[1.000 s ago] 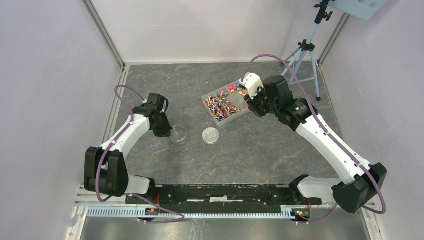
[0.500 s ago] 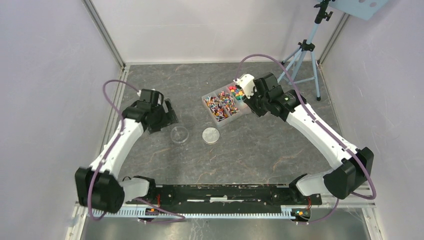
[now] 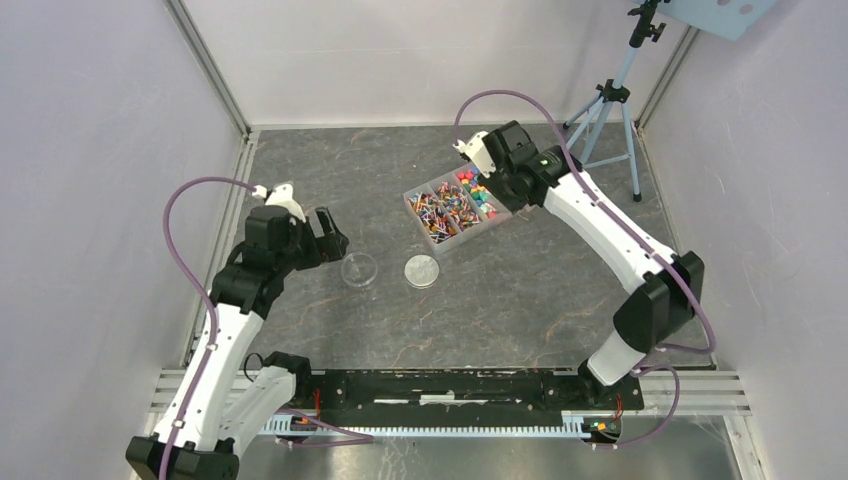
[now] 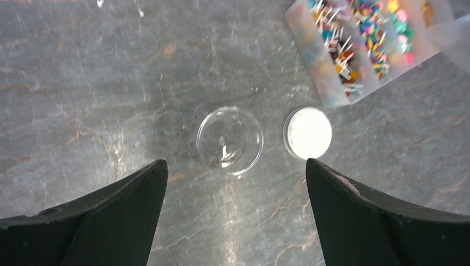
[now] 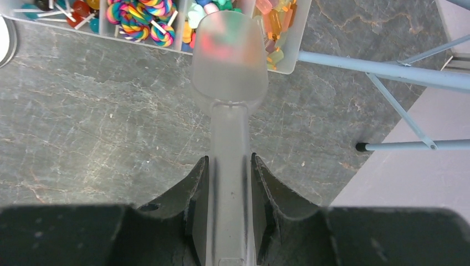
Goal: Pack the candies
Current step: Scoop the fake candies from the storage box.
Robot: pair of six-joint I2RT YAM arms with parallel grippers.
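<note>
Ahead of right jaws, candies [image 5: 138, 15].

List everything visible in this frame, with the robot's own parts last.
candies: many, multicoloured, in the tray's compartments
tray: one, clear, divided, far centre of the table
dish: one, clear, empty, near side of the tray
lid: one, pale grey, round, just right of the dish
scoop: one, translucent, bowl over the tray's edge
tripod: one, light blue, far right corner
table: one, dark grey marbled
left gripper: open, above the dish, holding nothing
right gripper: shut on the scoop's handle
</note>
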